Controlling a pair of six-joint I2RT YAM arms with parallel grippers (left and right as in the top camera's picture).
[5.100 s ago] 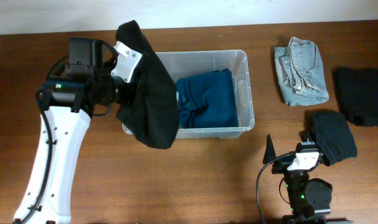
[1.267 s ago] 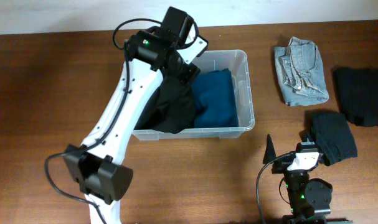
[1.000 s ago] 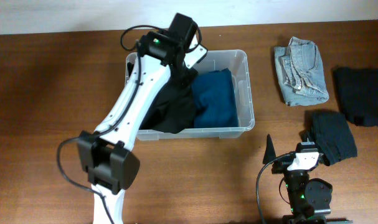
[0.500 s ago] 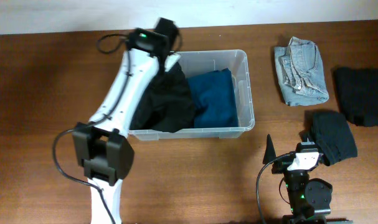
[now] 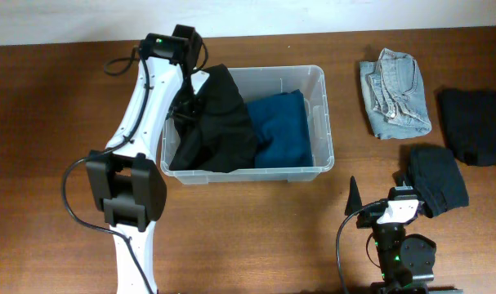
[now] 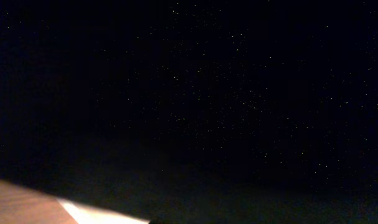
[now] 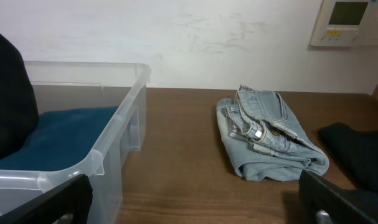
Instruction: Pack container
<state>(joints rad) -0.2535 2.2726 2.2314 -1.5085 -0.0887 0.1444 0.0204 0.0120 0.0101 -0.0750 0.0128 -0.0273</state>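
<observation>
Backdrop: brown wooden desk (image 5: 60, 122) against a pale wall, with a wall panel (image 7: 347, 22) in the right wrist view.
Container (image 5: 317, 122): mid-desk, long side across the overhead view, well apart from the loose clothes on the right.
Inside it: black garment (image 5: 219, 122) heaped on the left, its top edge over the back rim; teal garment (image 5: 284, 126) lies flat on the right, touching it.
My left arm (image 5: 145, 106): stretched out long from its base near the front edge, wrist bent down over the container's back-left corner.
My left fingers (image 5: 188, 100): down at the black garment, just inside the left wall. My wrist view is nearly all black, so I cannot tell whether they grip.
My right arm (image 5: 403, 245): folded low at the front right.
My right fingers (image 7: 195, 208): spread wide, holding nothing, aimed toward the jeans.
Loose on the right: folded jeans (image 5: 395, 94), dark garment (image 5: 476, 126), and a black bundle (image 5: 437, 178) beside my right arm.
</observation>
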